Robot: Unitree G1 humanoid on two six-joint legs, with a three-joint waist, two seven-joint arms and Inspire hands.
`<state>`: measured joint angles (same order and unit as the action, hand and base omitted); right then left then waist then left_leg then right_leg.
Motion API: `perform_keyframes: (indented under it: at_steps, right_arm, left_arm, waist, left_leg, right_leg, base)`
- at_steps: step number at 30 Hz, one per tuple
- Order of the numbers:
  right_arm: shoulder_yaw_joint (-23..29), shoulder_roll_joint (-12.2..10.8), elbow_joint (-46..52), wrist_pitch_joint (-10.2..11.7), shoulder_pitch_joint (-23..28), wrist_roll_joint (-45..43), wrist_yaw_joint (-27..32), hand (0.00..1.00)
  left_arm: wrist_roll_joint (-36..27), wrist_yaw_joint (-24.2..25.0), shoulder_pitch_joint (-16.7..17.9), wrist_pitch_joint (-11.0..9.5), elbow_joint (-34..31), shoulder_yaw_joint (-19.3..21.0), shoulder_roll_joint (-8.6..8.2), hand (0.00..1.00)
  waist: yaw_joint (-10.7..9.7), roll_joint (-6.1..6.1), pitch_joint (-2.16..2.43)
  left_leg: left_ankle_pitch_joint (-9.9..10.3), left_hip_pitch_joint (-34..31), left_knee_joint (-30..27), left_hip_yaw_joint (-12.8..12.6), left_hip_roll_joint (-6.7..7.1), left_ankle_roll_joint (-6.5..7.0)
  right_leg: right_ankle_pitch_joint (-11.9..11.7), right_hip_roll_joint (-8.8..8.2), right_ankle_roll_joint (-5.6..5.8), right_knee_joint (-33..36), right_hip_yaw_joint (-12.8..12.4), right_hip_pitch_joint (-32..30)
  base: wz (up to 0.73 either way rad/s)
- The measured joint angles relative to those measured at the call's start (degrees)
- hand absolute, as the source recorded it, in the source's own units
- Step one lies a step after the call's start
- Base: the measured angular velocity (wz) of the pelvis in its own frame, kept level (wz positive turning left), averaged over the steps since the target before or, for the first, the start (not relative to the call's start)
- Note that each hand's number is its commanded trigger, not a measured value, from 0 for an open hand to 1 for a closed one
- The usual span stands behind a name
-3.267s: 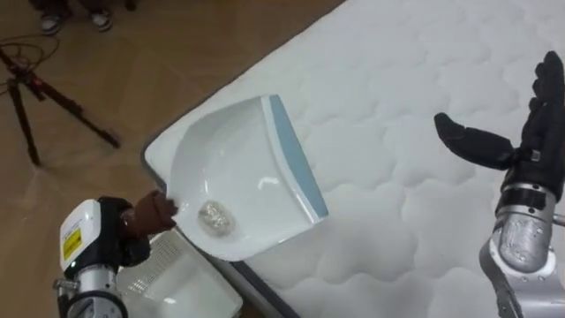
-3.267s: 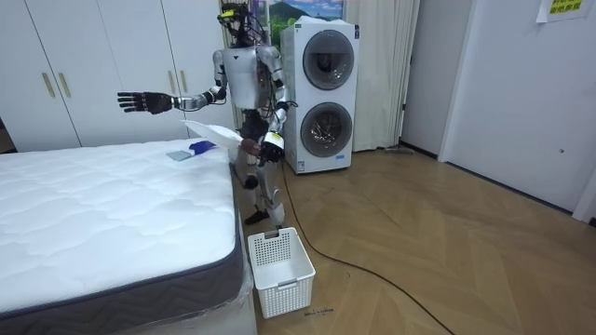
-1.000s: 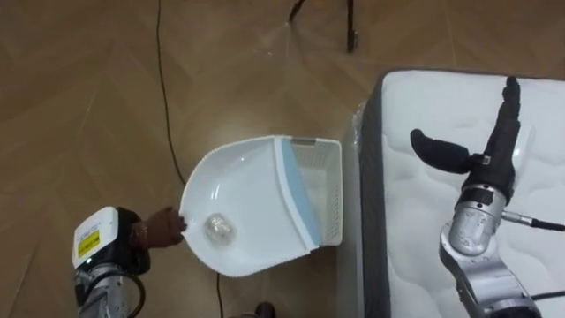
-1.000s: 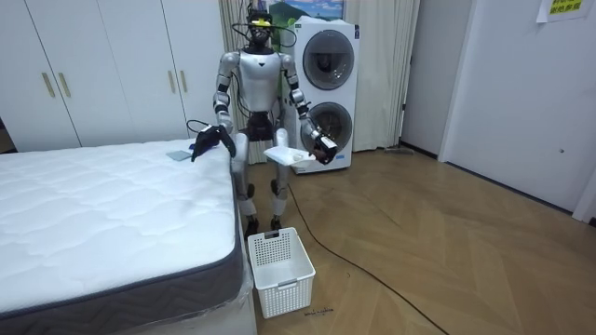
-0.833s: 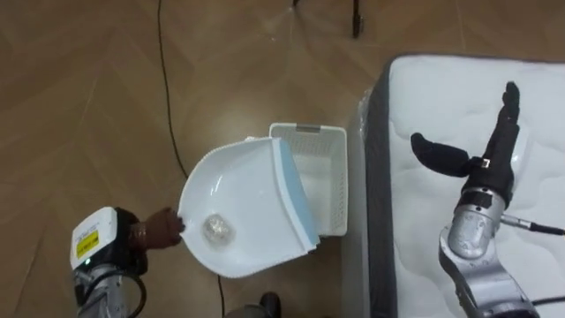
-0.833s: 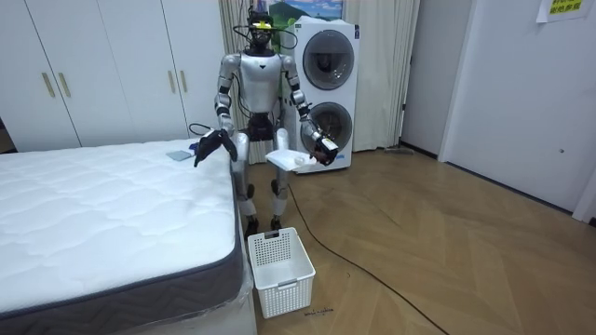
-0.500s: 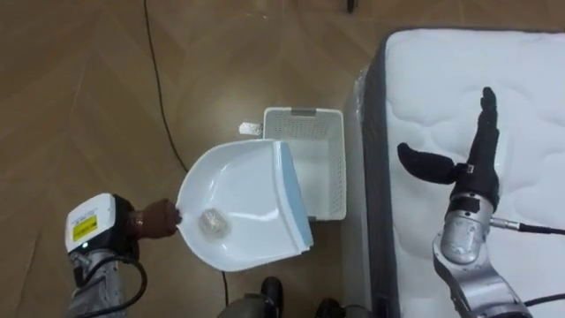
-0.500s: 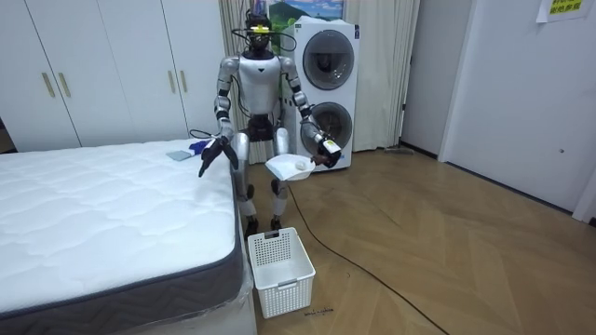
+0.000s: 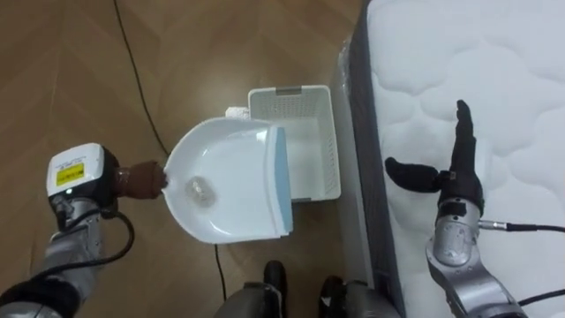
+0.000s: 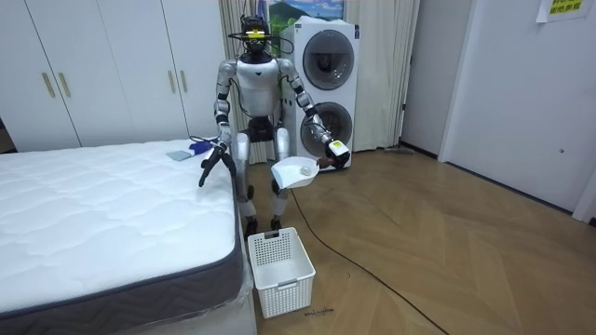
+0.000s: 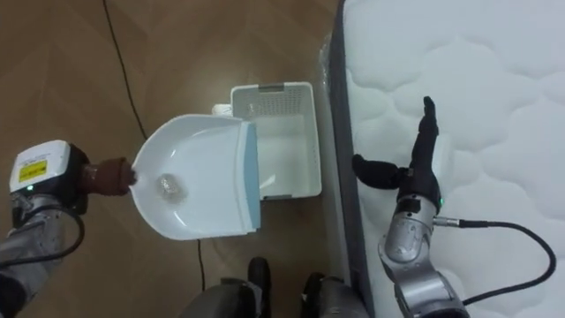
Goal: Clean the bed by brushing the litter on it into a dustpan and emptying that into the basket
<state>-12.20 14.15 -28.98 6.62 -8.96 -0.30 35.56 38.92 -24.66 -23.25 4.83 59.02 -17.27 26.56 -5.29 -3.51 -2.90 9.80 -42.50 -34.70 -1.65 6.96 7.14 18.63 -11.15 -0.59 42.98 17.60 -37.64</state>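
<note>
Parquet floor (image 9: 221,53) beside white mattress (image 9: 494,79); basket (image 9: 291,91) at its edge.

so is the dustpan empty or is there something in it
Not empty. A small crumpled wad lies in the dustpan near its handle end, and the pan is held roughly level.

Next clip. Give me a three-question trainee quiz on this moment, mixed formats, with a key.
1. Fill in: the open right hand is above the ___.
2. What holds the dustpan by its handle? A) the left hand B) the right hand C) both hands
3. True or false: the dustpan is empty.
Key: 1 mattress; 2 A; 3 false, a small crumpled scrap lies in it.
</note>
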Motion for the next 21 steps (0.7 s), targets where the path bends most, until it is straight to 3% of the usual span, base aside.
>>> perform_keyframes:
  at_steps: [3,8,13,17,21]
  right_arm:
    - [-0.07,0.23,0.00,-1.63,-0.80,0.02,-0.01,0.00]
    - [-0.63,0.41,0.43,-3.87,-0.75,0.23,0.00,0.00]
    - [-0.59,0.48,0.50,-4.25,-0.46,0.31,0.05,0.00]
    - [-0.61,1.09,1.24,-4.35,-0.46,1.05,0.04,0.00]
    - [-0.58,2.54,2.23,-5.09,-0.43,0.71,-0.14,0.00]
  left_arm:
    - [0.12,1.40,-0.10,1.41,-0.01,-0.05,0.76,1.00]
    - [0.09,2.86,-0.78,3.73,-0.03,-1.59,1.74,1.00]
    - [-0.55,2.86,-2.11,3.94,-0.01,-1.49,3.39,1.00]
    - [-7.68,2.84,-2.28,4.37,0.80,-1.47,4.75,1.00]
    - [-11.02,2.88,-2.36,4.83,2.03,-0.27,6.08,1.00]
  waist:
    - [-0.19,-0.26,-0.03]
    - [-0.40,-0.61,-0.01]
    - [0.33,-1.01,0.00]
    - [0.71,-3.19,0.16]
    - [1.54,-3.71,0.11]
  left_leg:
    - [0.00,-1.32,-0.80,-0.41,0.56,0.01]
    - [0.12,-3.33,-2.57,-0.40,0.82,0.16]
    - [0.78,-4.90,-4.94,-0.38,0.77,-0.11]
    - [0.78,-5.12,-5.22,-0.84,0.75,-0.11]
    - [0.81,-5.08,-5.99,-2.91,0.50,-0.14]
  right_leg:
    - [0.96,-0.82,-0.15,1.60,-0.34,-1.60]
    - [1.28,-0.83,-0.11,3.23,-0.62,-3.59]
    - [1.45,-0.07,0.18,5.06,-3.58,-5.81]
    - [1.67,-0.46,-0.15,6.01,-3.91,-6.41]
    - [2.36,-0.10,-0.21,8.07,-6.25,-7.73]
  base:
    - [0.04]
    - [0.03]
    - [-0.02]
    - [-0.02]
    - [-0.14]
